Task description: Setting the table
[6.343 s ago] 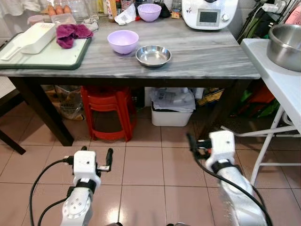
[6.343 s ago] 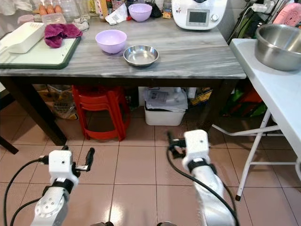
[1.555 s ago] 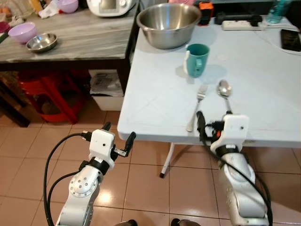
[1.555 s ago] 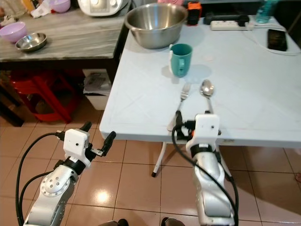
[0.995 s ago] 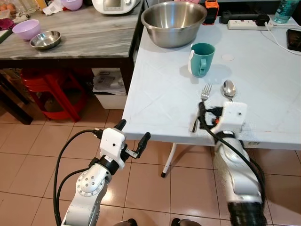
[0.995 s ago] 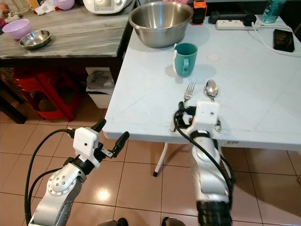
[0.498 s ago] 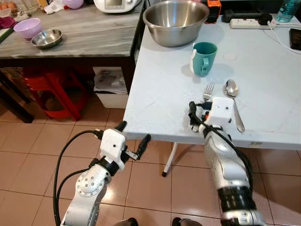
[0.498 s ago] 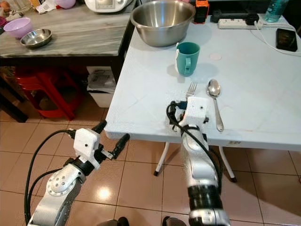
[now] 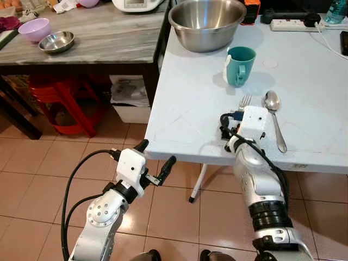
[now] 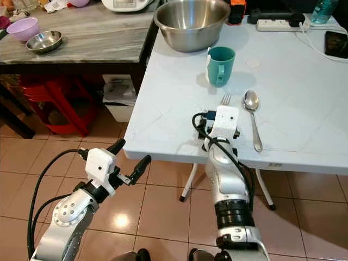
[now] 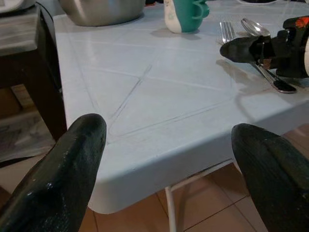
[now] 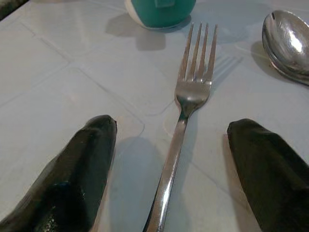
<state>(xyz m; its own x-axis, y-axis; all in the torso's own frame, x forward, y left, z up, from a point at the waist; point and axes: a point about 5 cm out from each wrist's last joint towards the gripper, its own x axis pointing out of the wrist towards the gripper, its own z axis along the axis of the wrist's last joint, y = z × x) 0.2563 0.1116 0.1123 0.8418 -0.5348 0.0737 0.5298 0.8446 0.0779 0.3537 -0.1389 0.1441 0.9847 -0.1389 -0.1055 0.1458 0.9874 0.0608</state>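
My right end effector open, straddling fork handle; fork long axis points straight ahead toward teal mug. Left end effector open, well off, above tabletop height.

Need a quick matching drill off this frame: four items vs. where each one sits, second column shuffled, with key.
Items:
1. fork
2. spoon
3. teal mug
4. steel mixing bowl

Places:
A. far corner of the white table, next to the grey counter
B. between the right gripper fingers, which are open
C. just beyond the fork tines
D. flat on the table beside the fork, on the robot's right

Pairs: 1-B, 2-D, 3-C, 4-A
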